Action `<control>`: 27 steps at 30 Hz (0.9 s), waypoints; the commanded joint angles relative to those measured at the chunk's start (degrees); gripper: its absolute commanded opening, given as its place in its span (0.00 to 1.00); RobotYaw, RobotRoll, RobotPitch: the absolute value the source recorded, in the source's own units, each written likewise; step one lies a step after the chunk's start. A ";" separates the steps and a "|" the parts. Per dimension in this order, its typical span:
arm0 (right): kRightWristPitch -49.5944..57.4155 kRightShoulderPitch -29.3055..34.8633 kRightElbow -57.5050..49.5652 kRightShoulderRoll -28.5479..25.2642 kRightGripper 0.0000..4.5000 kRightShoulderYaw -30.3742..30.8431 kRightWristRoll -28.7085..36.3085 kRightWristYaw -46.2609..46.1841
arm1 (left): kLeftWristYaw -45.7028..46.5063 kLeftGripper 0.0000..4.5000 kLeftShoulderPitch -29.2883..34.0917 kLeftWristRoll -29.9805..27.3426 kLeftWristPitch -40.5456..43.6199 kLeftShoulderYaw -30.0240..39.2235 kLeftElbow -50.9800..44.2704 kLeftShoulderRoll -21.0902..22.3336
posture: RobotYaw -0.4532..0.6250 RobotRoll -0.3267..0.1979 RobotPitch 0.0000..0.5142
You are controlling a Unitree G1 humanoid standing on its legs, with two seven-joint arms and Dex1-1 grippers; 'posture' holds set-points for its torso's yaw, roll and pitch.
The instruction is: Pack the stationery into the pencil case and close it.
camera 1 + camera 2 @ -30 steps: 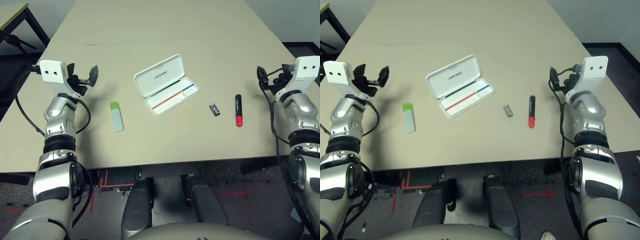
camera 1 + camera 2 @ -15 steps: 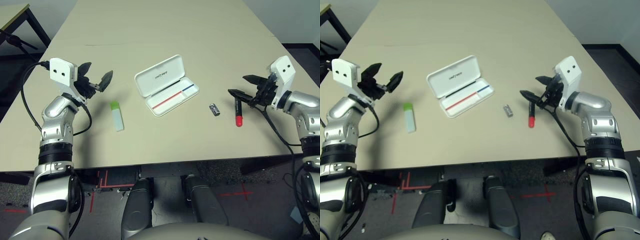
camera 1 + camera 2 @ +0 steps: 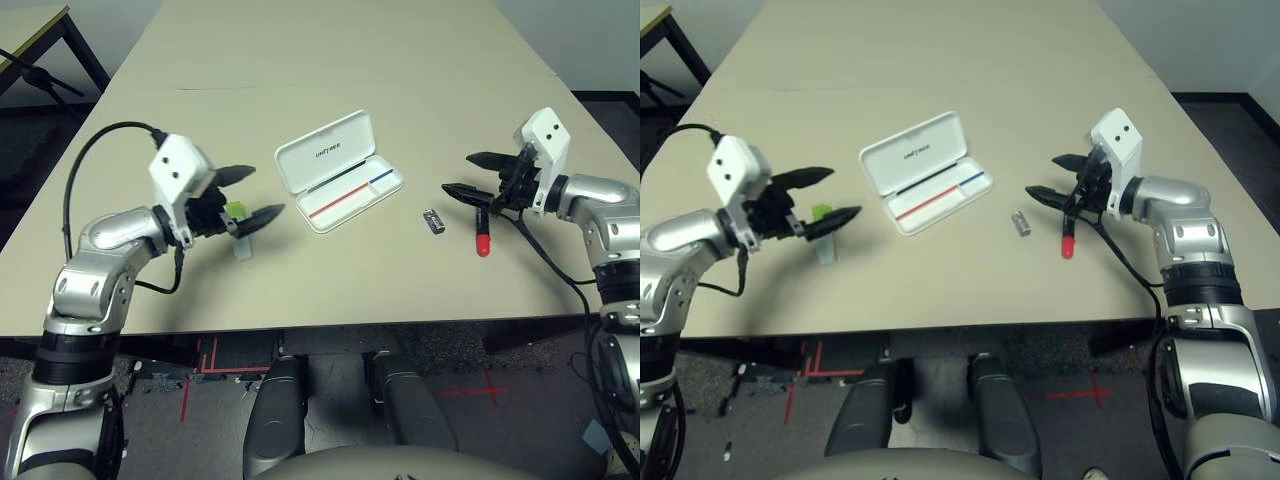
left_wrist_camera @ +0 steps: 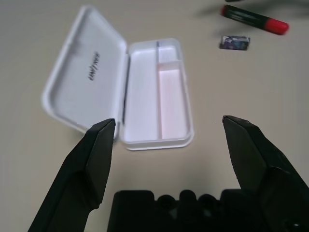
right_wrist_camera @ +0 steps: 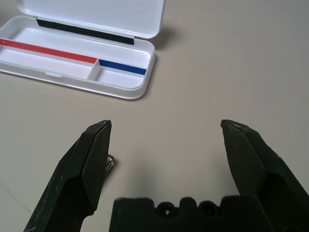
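From the head camera, the pencil case [image 3: 340, 170] lies open in the middle of the table [image 3: 330, 60], lid folded back, with a red and blue stripe along its tray. To its left the left gripper [image 3: 250, 195] hovers with its fingers spread wide and empty, just over the white stick with the green end [image 3: 238, 228], which lies flat on the table. To the right of the case lie the small grey piece [image 3: 432, 221] and, just beyond it, the red marker [image 3: 482, 231]. The right gripper [image 3: 468, 173] hangs above the marker's black barrel, fingers wide apart, holding nothing.

In the left wrist view, the spread fingers [image 4: 94, 164] frame the open case [image 4: 120, 96], with the marker [image 4: 255, 18] and grey piece [image 4: 235, 42] beyond it.

In the right wrist view, the parted fingers [image 5: 87, 164] point toward the case [image 5: 82, 43]; the grey piece [image 5: 110, 163] peeks out beside one finger.
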 commanded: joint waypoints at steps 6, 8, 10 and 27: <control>-0.95 -0.44 1.75 -0.21 1.00 1.23 -1.82 0.64 | -1.43 0.99 -2.69 6.18 -0.76 -10.90 2.13 -1.92 | 0.44 0.62 0.32; -0.81 0.04 1.43 -0.32 1.00 1.21 -2.01 0.54 | -2.06 0.99 -3.43 7.29 -1.49 -12.93 3.79 -2.93 | 0.43 0.62 0.33; -0.60 0.49 0.98 -0.35 1.00 1.11 -2.07 0.45 | -2.48 0.99 -3.74 8.50 -2.58 -14.23 5.22 -3.71 | 0.42 0.62 0.34; 1.23 4.75 -3.60 -1.80 1.00 0.15 -1.74 -1.57 | -4.56 0.99 -11.55 15.90 -9.92 -19.49 20.73 -12.05 | 0.36 0.62 0.36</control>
